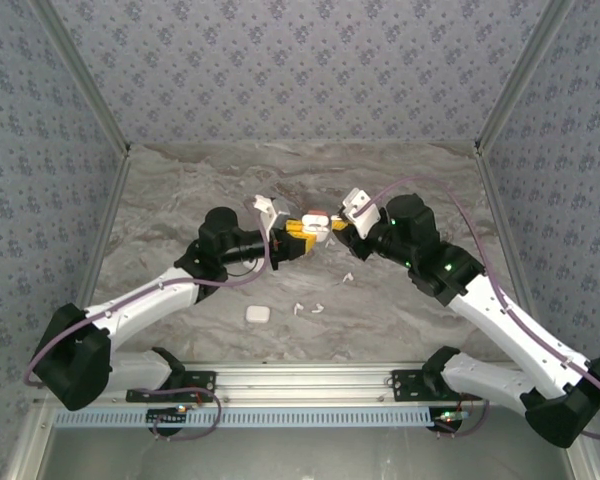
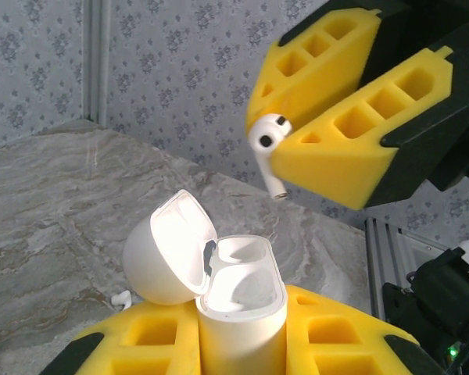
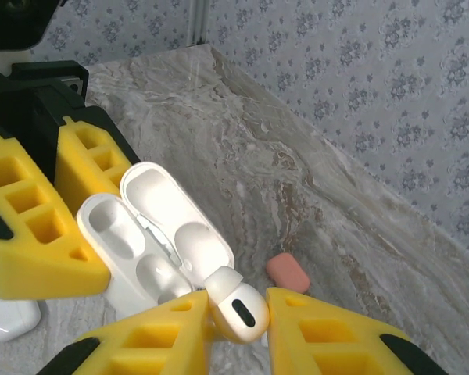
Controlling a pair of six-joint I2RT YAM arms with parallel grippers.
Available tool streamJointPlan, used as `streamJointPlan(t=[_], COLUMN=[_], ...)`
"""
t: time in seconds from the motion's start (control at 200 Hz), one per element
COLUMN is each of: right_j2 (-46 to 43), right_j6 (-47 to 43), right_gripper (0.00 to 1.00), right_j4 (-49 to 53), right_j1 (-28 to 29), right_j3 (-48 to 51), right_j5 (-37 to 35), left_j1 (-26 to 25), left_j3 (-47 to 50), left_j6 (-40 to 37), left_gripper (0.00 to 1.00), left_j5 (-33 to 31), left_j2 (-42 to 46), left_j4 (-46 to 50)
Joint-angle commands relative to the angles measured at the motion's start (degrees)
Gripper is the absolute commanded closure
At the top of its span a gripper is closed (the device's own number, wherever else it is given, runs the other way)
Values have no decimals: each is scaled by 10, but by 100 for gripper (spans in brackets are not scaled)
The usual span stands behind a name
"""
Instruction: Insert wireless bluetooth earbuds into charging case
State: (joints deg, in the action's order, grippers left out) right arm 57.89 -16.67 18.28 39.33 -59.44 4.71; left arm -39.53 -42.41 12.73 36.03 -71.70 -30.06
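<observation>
Flowery blue-grey wallpaper all round and a marble-look table [image 1: 180, 200], with both arms meeting in the air over the middle of it. The left gripper [image 2: 242, 336] has its yellow fingers clamped on the body of the white charging case [image 2: 242, 293]. The lid [image 2: 176, 246] is flipped back, and the wells face up and look empty as far as I can see. The right gripper [image 3: 236, 303] is pinching one white earbud [image 2: 267, 141] up near the head, stem poking out past the fingertips. What matters imo: from the left wrist view the earbud hangs above the case mouth and off to its right, not touching. Its long axis runs stem-down towards the wells, a bit tilted. So the right arm looks like the one to close the gap, and I'd guess the stem needs lining up with a well first. A few loose earbuds [image 1: 310, 307] and a closed white case [image 1: 258, 313] sit on the table towards the near edge.
</observation>
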Motion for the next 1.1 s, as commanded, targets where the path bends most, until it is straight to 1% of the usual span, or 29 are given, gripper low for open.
streamJointPlan(t=[0.0,0.37,0.75,1.099], right_j2=[11,29,29,28], right_j6=[-30,-36,-39,-35], right_gripper=[74,74,74,72], right_j4=[-18,-13,18,29], right_j1=[9,17,20,19], right_j3=[-23,-23,-16,-16], right_j5=[-3,-3,12,53], left_j1=[-3,-4,-4,-4], left_j3=[-19,-21,-19,-19], left_j6=[4,-2,-4,-6], left_gripper=[100,100,100,100], left_j5=[24,32,19,17], left_j2=[-1,0,4,4], left_j4=[-13,-7,-11,-13])
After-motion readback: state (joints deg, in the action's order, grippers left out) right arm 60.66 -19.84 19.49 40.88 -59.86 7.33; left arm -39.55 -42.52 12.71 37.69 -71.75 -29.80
